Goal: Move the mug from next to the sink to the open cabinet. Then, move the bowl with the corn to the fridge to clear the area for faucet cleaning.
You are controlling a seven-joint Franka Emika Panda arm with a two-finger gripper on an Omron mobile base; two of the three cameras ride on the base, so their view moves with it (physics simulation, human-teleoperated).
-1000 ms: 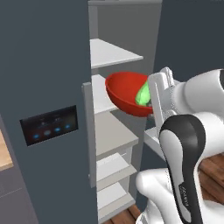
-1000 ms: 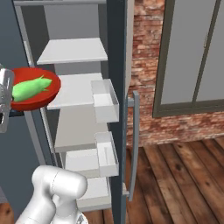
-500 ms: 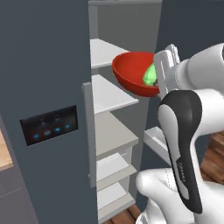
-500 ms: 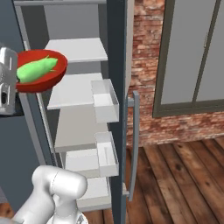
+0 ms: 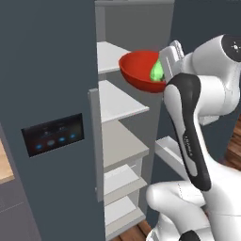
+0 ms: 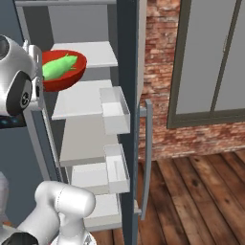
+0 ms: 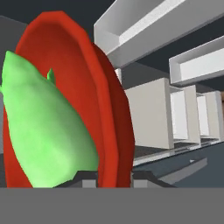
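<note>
My gripper [image 5: 167,57] is shut on the rim of the red bowl [image 5: 137,71], and the light-green corn [image 5: 156,71] lies inside. The bowl hangs in front of the open fridge [image 5: 52,84], just above its second white shelf [image 5: 120,101]. From the right, the bowl [image 6: 67,74] with the corn [image 6: 57,67] sits level with the upper shelves [image 6: 81,98]. In the hand view the bowl [image 7: 107,109] and corn [image 7: 43,131] are tilted on edge, with the rim between the fingertips of the gripper [image 7: 111,177]. The mug, sink, faucet and wall cabinet are out of view.
The fridge's left door carries a black dispenser panel [image 5: 52,136] with blue lights. White door bins [image 6: 115,110] line the open right door, whose bar handle [image 6: 147,158] faces a brick wall [image 6: 155,72]. Lower shelves [image 5: 120,181] sit beside my own arm [image 5: 188,136].
The arm has lifted the bowl with the corn from mid-shelf height up to the upper shelves and carried it closer to the fridge opening.
</note>
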